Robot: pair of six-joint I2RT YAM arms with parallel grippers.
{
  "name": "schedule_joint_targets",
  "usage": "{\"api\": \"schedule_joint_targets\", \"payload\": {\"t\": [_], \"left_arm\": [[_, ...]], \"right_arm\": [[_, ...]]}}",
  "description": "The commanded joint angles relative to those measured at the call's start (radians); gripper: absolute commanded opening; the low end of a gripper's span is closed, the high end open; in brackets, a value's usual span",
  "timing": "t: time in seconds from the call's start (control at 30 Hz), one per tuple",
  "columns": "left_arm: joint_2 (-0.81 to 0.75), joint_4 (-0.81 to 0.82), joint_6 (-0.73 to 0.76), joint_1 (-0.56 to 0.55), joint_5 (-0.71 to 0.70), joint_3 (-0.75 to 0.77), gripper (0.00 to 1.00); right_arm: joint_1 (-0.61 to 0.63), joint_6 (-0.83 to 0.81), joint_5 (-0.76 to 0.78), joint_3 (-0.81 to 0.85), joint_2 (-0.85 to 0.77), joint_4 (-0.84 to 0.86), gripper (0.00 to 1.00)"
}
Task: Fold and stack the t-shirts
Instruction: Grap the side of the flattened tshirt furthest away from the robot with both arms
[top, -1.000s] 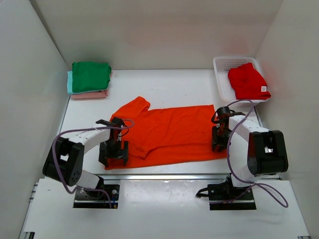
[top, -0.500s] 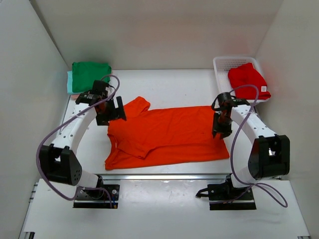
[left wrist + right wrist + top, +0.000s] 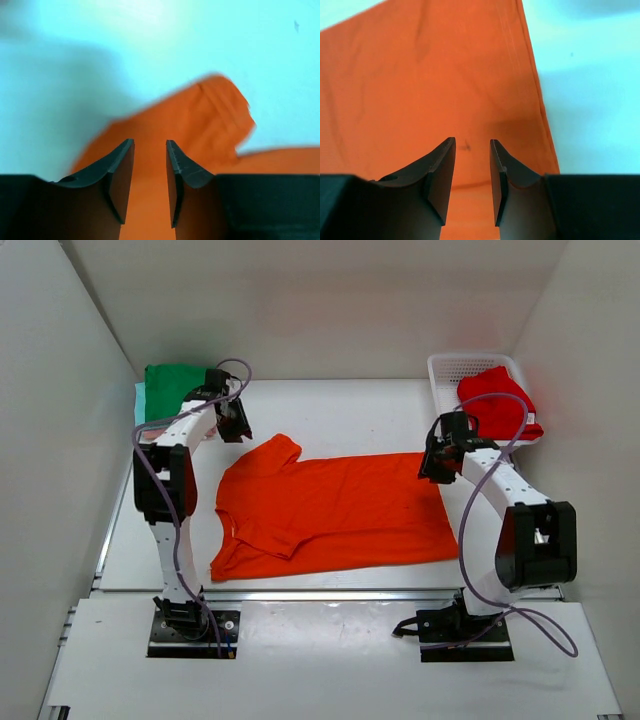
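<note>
The jaws of both grippers are seen parted by a narrow gap with nothing caught between them. Through the gap of the left gripper [image 3: 150,145] and of the right gripper [image 3: 472,142] only orange cloth lying beyond is shown. The whole layout is given by the top view alone: the orange t-shirt [image 3: 330,515] is spread flat on the table [image 3: 340,410], a folded green t-shirt [image 3: 178,390] is stacked at the far left, and a red t-shirt [image 3: 497,400] is draped in the white basket [image 3: 450,370]. There the left jaws are placed just beyond the orange sleeve [image 3: 275,452], beside the green stack, and the right jaws over the shirt's far right corner. In the right wrist view the shirt's side edge is shown, running just right of the jaws. The left wrist view is blurred.
</note>
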Motion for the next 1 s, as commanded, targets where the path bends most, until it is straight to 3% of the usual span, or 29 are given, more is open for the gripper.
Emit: {"api": "schedule_joint_targets", "payload": {"t": [0.0, 0.27, 0.47, 0.7, 0.87, 0.97], "left_arm": [[0.033, 0.000, 0.056, 0.000, -0.105, 0.122, 0.45], [0.094, 0.001, 0.093, -0.004, -0.127, 0.091, 0.47], [0.101, 0.041, 0.123, -0.003, -0.107, 0.038, 0.55], [0.104, 0.039, 0.123, -0.020, -0.073, 0.012, 0.54], [0.120, 0.056, 0.123, -0.027, -0.041, 0.012, 0.40], [0.125, 0.058, 0.120, -0.035, -0.027, 0.002, 0.45]], "right_arm": [[-0.005, 0.016, 0.035, 0.067, 0.051, 0.113, 0.31], [-0.016, 0.019, 0.075, 0.098, 0.119, 0.134, 0.31], [-0.009, 0.013, 0.134, 0.164, 0.200, 0.145, 0.31], [-0.036, 0.045, 0.162, 0.204, 0.255, 0.152, 0.31], [-0.035, 0.055, 0.200, 0.227, 0.294, 0.148, 0.33], [-0.028, 0.071, 0.228, 0.236, 0.306, 0.148, 0.32]]}}
